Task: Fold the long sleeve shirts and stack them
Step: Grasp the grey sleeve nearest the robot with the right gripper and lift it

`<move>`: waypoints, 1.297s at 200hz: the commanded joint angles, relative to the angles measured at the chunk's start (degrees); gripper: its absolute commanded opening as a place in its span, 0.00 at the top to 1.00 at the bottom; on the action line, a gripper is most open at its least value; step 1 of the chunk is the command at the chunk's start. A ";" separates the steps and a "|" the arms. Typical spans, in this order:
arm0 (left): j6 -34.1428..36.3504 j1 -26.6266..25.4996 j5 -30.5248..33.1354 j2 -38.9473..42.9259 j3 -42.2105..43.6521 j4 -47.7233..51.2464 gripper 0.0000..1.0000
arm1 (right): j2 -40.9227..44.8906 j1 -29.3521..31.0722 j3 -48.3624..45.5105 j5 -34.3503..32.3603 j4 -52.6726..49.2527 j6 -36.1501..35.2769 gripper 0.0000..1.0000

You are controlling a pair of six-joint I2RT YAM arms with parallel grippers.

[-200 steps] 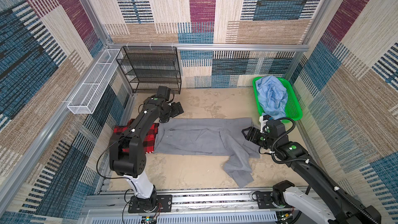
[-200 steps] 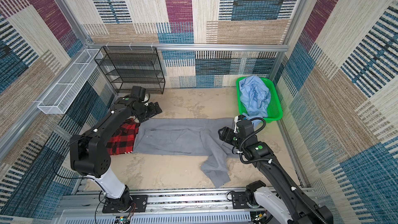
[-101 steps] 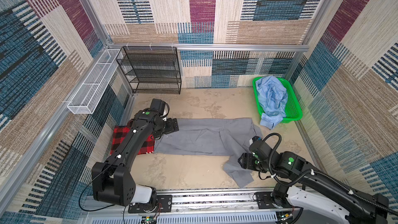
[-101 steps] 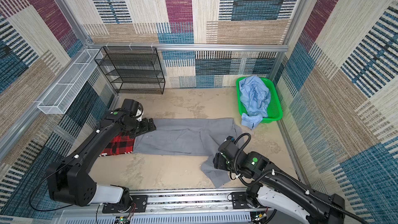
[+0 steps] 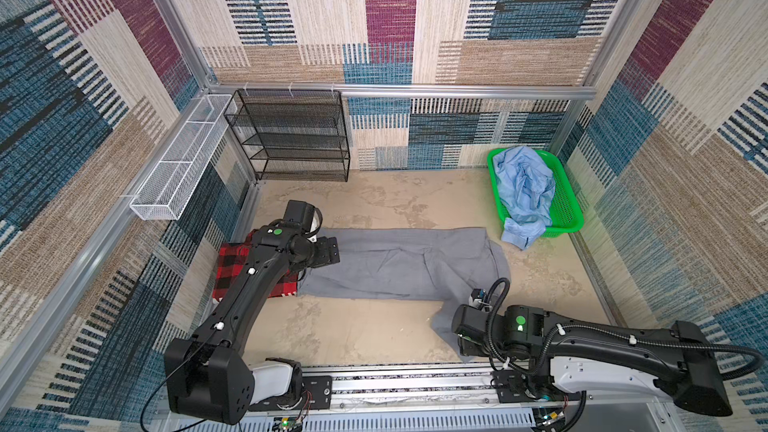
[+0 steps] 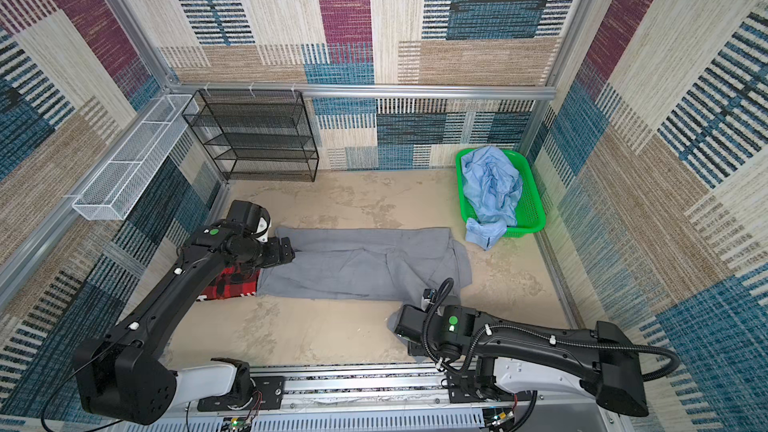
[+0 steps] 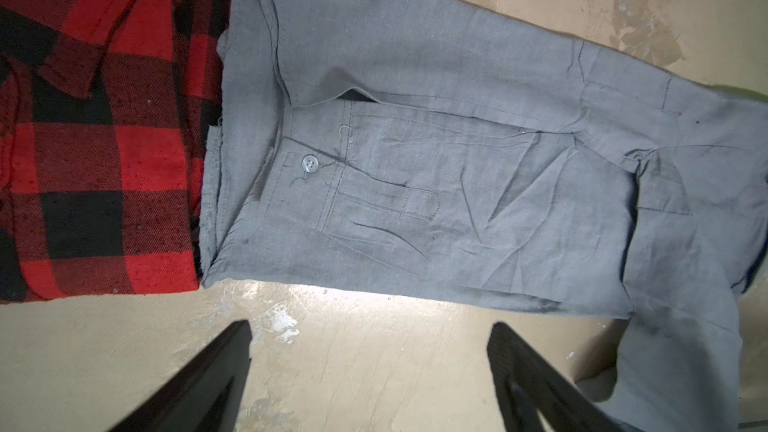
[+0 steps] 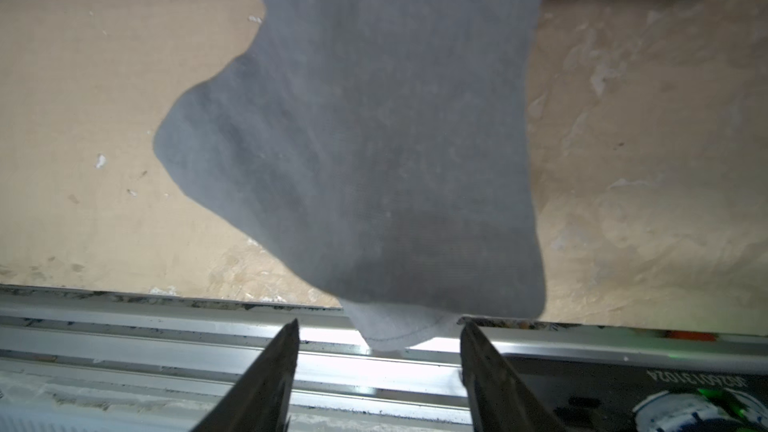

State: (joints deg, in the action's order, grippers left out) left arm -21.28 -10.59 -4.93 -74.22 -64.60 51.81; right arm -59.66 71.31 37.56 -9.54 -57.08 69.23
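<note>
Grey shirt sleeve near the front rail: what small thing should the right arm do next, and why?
Probably close the right end effector on the sleeve cuff. Its jaws stand open either side of the cuff tip, which overhangs the front rail, while the rest of the grey shirt lies spread flat. A grip there would let it fold the sleeve over.
</note>
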 commanded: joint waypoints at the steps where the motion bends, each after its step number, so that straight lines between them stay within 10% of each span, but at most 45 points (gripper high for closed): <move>1: 1.68 0.37 -0.45 0.45 -0.03 -0.59 0.08 | -3.79 1.63 1.22 -1.63 3.48 1.72 0.36; 88: 1.68 0.93 -0.71 1.05 0.44 -0.97 0.08 | -5.81 1.76 -7.42 2.27 12.76 1.38 0.49; 144: 1.68 1.43 -0.96 1.33 0.53 -1.08 0.08 | -5.94 1.80 -9.09 3.72 14.48 0.82 0.95; 209: 1.59 2.89 -2.08 1.47 0.41 -1.21 0.09 | -6.93 1.75 18.93 -13.05 -5.28 -6.73 1.00; 259: 1.33 4.25 -2.45 2.38 0.94 -1.63 0.09 | -15.05 -1.81 30.75 -12.74 0.58 -24.23 1.00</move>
State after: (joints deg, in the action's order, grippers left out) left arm -21.28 -6.76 -6.44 -72.31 -63.86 51.20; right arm -72.20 71.44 65.08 -21.30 -59.40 56.38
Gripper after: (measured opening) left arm 0.914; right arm 0.064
